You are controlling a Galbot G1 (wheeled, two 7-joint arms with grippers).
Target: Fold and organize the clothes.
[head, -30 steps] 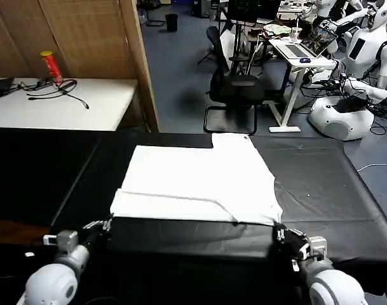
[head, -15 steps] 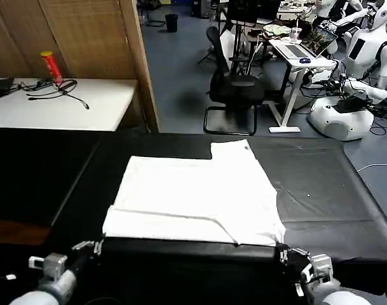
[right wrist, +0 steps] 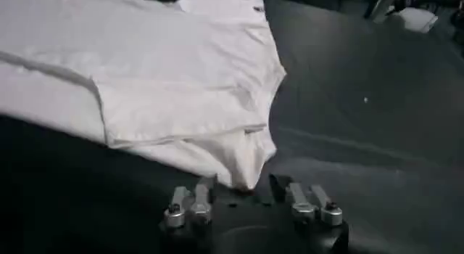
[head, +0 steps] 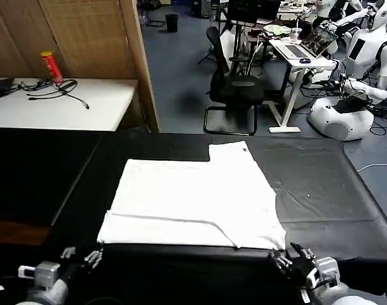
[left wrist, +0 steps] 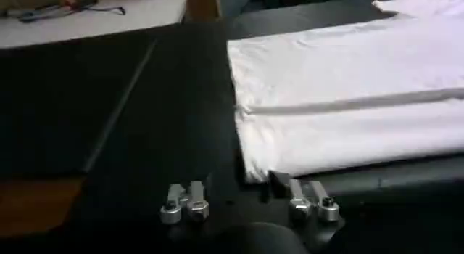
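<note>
— Left end effector (head: 79, 258)?
— Fingers spread apart, gripping nothing. Low over the black counter (head: 320, 184), just off the near left corner of the white T-shirt (head: 193, 197). In the left wrist view (left wrist: 246, 205), same spread, shirt (left wrist: 348, 103) corner just ahead and slightly to one side, not touching.
— Right end effector (head: 290, 260)?
— Also parted and empty, just short of the shirt's near right corner. From its own wrist camera (right wrist: 246, 201), corner of the shirt (right wrist: 159, 88) lying right in front of the gap between the fingers.
— And the shirt itself?
— Flat on the counter ahead of both end effectors, partly folded, a folded-over layer along the near edge, plain white side up. Beyond, a black office chair (head: 234, 89) on the floor; far off to the left, a white table (head: 104, 101) with a red can (head: 51, 67).
</note>
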